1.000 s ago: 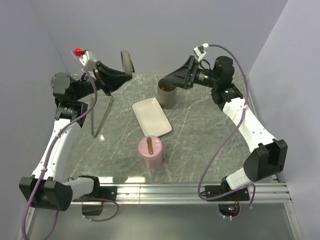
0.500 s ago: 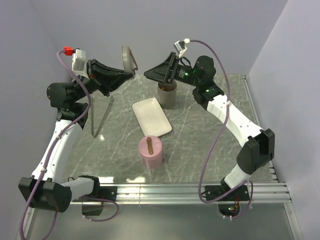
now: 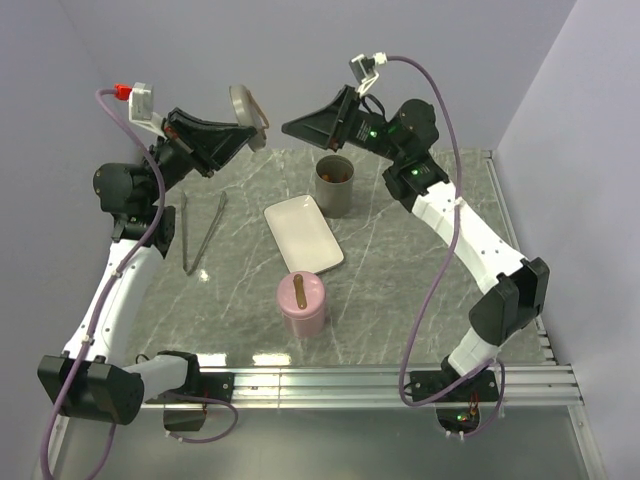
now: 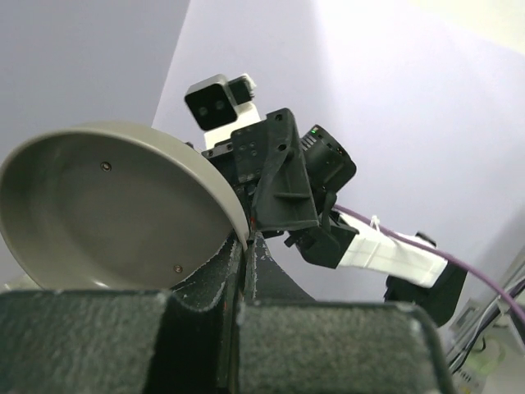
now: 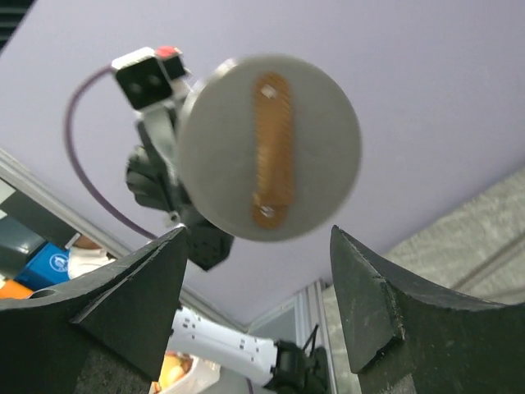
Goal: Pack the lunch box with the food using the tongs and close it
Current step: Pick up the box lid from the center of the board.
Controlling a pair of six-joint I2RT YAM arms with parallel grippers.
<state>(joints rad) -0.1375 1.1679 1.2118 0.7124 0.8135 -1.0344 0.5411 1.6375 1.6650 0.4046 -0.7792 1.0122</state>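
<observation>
Silver metal tongs point(image 3: 185, 235) lie on the marble counter point(image 3: 400, 260), long axis 12 to 6 o'clock, V opening toward 12. The left end effector point(image 3: 246, 128) clamps the round grey strap-handled lid point(image 3: 243, 105) aloft on edge, its strap facing 3 o'clock toward the right end effector point(image 3: 292, 128), whose jaws stand apart. At that end effector's 5 o'clock the dark grey cylindrical lunch box point(image 3: 333, 195) stands upright, holding orange-brown food point(image 3: 336, 172).

Top view, upper centre: food point(image 3: 337, 170) is only a brown patch inside the rim of the lunch box point(image 3: 333, 198); pieces too small to count.

Left wrist view: lower edge of lid point(image 4: 107, 213) hidden behind the left gripper point(image 4: 244, 250). Lid's top face is turned away, unseen. Gripper body cut off along the bottom edge.

Right wrist view: lid soft, out of focus, covering much of the left gripper behind it. Right gripper point(image 5: 256, 234): its fingers point(image 5: 123, 320) run off the bottom edge; lower left corner too blurred to read.
</observation>
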